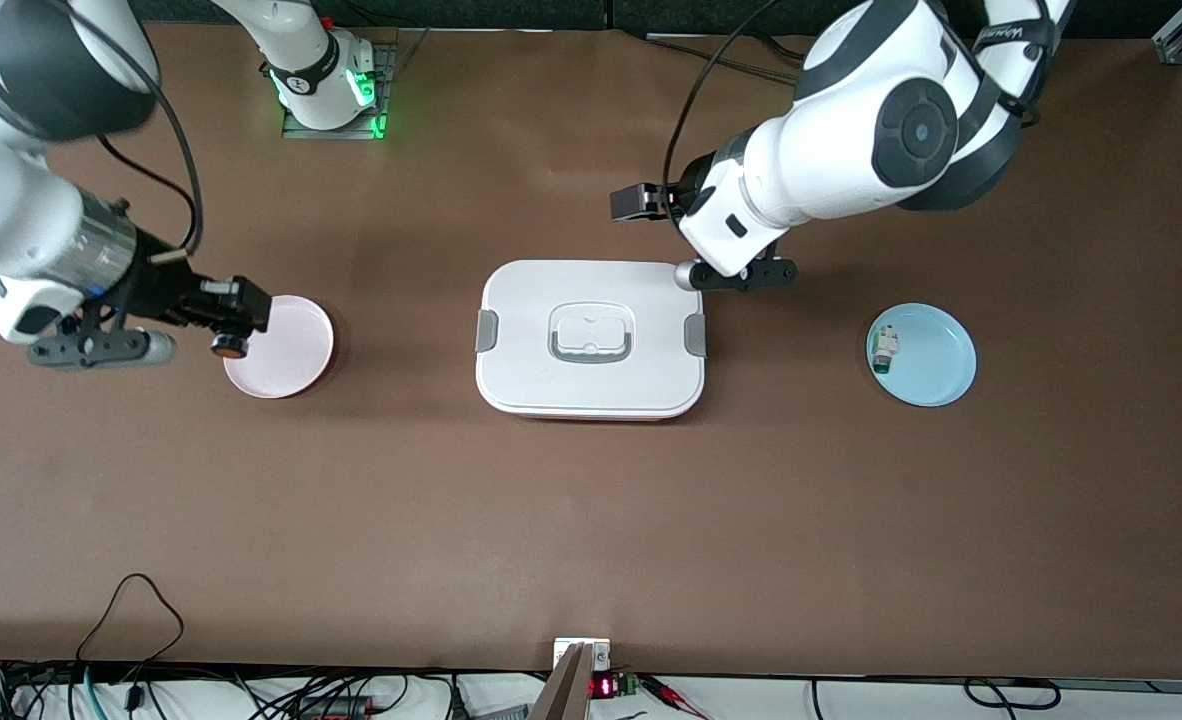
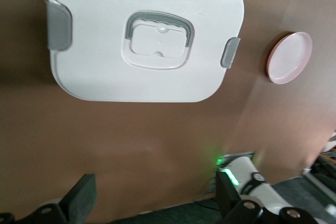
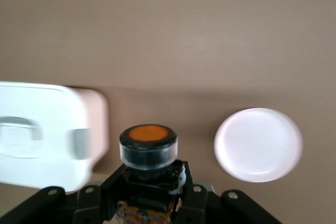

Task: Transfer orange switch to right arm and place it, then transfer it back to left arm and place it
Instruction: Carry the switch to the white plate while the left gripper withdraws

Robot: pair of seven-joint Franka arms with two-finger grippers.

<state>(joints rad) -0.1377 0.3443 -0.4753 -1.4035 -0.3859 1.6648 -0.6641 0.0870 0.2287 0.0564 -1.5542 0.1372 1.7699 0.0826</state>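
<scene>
Front view: brown table, two arms reaching in from the top edge, box in the middle.
Box: white, lid on, grey clips at both short ends, grey-rimmed handle recess in the lid.
Right gripper: up in the air over the edge of the pink plate, fingers clamped on the switch.
Switch: held in the right gripper; the right wrist view shows its black body between the fingers and its orange face turned up toward the camera. In the front view it shows as a small dark round tip at the plate's rim.
Pink plate: toward the right arm's end of the table, apart from the box; nothing lies on it.
Left gripper: over bare table beside the box's corner at the left arm's end, fingers spread wide, holding nothing.
Blue plate: toward the left arm's end, well apart from the box.
Component: small, white and green, lying on the blue plate near its rim.
</scene>
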